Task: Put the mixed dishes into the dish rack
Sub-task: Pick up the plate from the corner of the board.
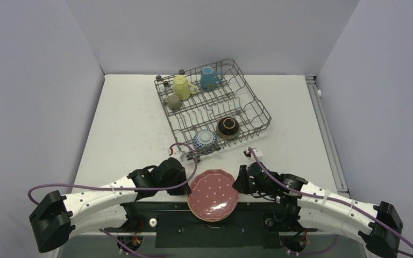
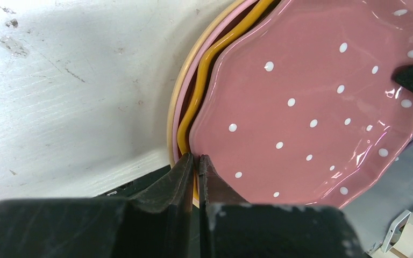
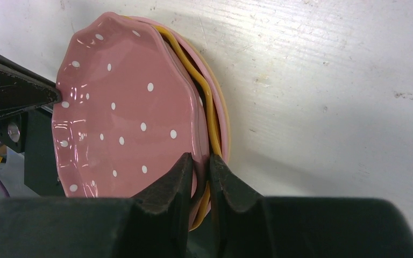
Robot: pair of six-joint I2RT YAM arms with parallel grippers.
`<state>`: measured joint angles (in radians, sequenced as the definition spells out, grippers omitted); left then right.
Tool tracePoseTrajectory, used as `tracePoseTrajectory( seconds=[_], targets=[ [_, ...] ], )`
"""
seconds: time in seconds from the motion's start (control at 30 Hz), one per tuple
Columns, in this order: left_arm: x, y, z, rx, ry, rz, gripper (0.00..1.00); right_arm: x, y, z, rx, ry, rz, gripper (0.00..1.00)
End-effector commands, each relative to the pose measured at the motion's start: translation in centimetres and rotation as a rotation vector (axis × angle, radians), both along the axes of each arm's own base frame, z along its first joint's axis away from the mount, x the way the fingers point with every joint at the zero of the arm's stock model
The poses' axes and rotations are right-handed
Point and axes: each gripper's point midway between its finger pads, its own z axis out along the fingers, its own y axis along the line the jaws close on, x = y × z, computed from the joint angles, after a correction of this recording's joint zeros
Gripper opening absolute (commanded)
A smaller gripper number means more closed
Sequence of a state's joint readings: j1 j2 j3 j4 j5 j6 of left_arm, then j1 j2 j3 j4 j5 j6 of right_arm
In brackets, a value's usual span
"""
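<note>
**A:** Left gripper (image 2: 196, 159), fingers?

**B:** Pressed to a thin slit, with the tips right at the rim of the pink plate (image 2: 312, 107). There's a sliver of orange in the slit. Can't tell which rim it clamps, if any.

**A:** Right gripper (image 3: 201, 157)?

**B:** Narrow gap, pinching the pink plate's rim. One finger sits on the dotted face and the other is under the edge, next to the orange plate (image 3: 211, 121).

**A:** Where's the plate?

**B:** Between the two finger pairs, on top of a plate stack at the near edge of the table (image 1: 134, 129). A dark gap shows between it and the orange plate beside each pair.

**A:** Rack?

**B:** The dish rack (image 1: 207, 112) is well beyond both sets of fingertips, apart from the stack. The near end holds the blue-white bowl (image 1: 205, 140) and the dark-brown bowl (image 1: 228, 127). The far end holds the pale-yellow mug (image 1: 181, 86), the light-blue mug (image 1: 208, 79) and the olive mug (image 1: 174, 102).
</note>
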<state>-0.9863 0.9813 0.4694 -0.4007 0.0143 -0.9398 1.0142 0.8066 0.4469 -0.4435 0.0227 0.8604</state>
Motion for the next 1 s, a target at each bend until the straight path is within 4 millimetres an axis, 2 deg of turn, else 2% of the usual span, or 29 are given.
tracePoseTrajectory(
  seconds=[0.0, 0.1, 0.3, 0.4, 0.5, 0.57, 0.7, 0.97],
  targets=[
    [-0.4, -0.3, -1.1, -0.002, 0.009, -0.019, 0.00, -1.2, 2.8, 2.7, 0.147, 0.025, 0.071, 0.10],
    [-0.5, -0.3, -1.1, -0.003, 0.009, -0.019, 0.00, -0.9, 2.9, 3.5, 0.151, 0.004, 0.067, 0.00],
    [-0.4, -0.3, -1.0, -0.006, 0.005, -0.015, 0.02, 0.0, 1.7, 4.6, 0.108, -0.056, 0.024, 0.00],
    [-0.3, -0.2, -0.7, -0.005, -0.004, -0.010, 0.12, 0.6, 0.7, 5.5, 0.082, -0.091, -0.009, 0.00],
    [-0.3, -0.1, -0.2, -0.005, -0.011, -0.013, 0.30, 0.8, 0.1, 6.2, 0.065, -0.109, -0.019, 0.00],
    [0.0, 0.1, 0.1, 0.007, -0.026, -0.005, 0.37, 0.9, 0.0, 6.4, 0.063, -0.116, -0.022, 0.00],
    [0.4, 0.1, 1.1, 0.004, -0.050, -0.001, 0.43, 0.9, 0.1, 6.8, 0.075, -0.120, -0.025, 0.00],
    [0.2, -1.2, 3.3, -0.082, -0.055, -0.029, 0.46, 0.8, 0.1, 8.0, 0.145, -0.131, -0.047, 0.00]
  ],
)
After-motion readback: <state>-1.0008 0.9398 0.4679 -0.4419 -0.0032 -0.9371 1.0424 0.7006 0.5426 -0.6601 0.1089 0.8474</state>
